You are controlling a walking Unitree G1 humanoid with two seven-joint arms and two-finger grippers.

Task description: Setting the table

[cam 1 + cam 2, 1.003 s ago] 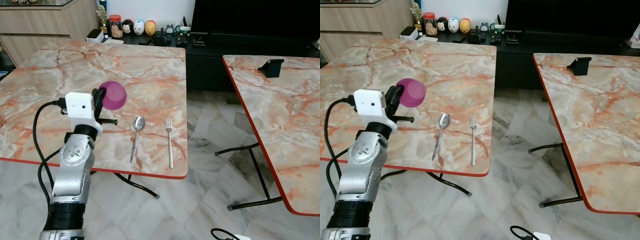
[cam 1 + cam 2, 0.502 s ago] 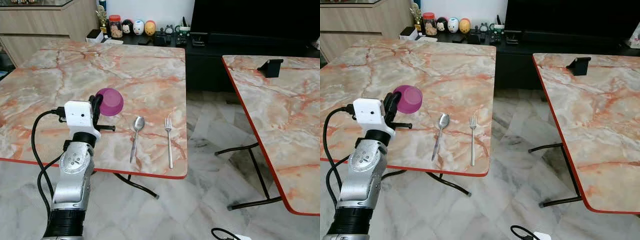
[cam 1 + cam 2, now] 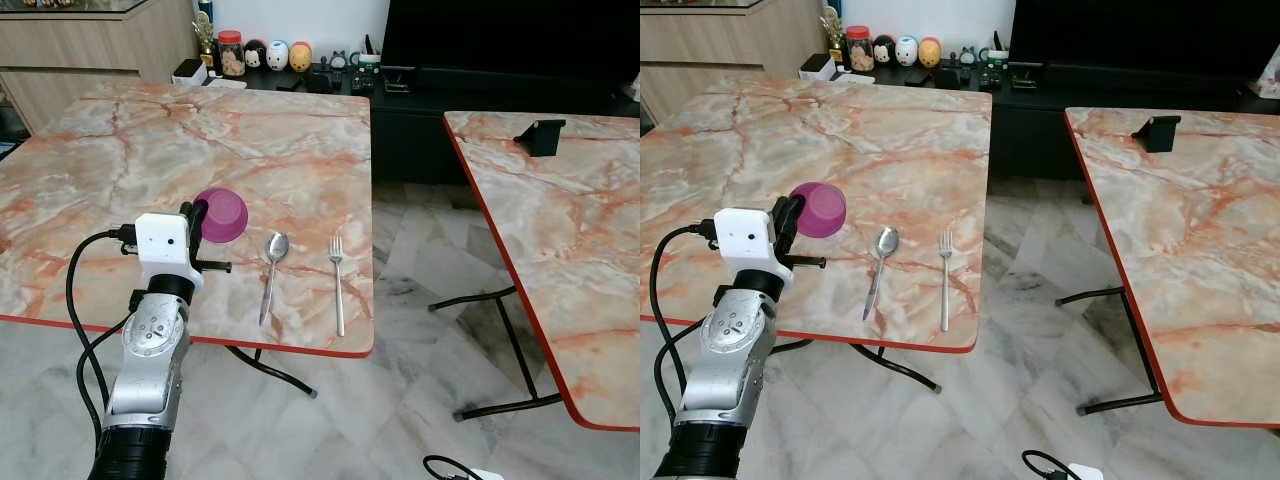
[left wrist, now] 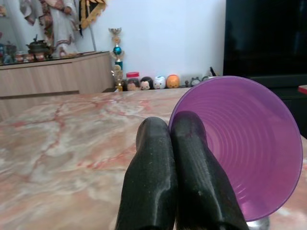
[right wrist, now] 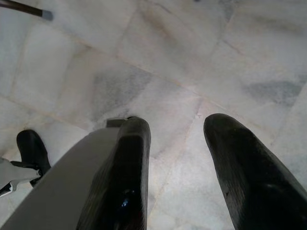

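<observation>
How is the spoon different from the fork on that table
The spoon ends in a rounded bowl; the fork ends in tines. The spoon lies slightly slanted, the fork lies almost straight. The spoon is nearer the purple bowl that the left gripper holds; the fork is nearer the table edge. Both are silver, flat on the table, heads pointing away from the robot.

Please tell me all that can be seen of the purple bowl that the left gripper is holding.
The purple bowl is small, round and looks like translucent plastic, with fine ridged rings inside. It appears empty. The left gripper is shut on its rim, one black finger inside and one outside. The bowl is tipped on its side, its opening turned toward the wrist camera. It is held low over the marble table, left of the spoon; it does not touch the table.
</observation>
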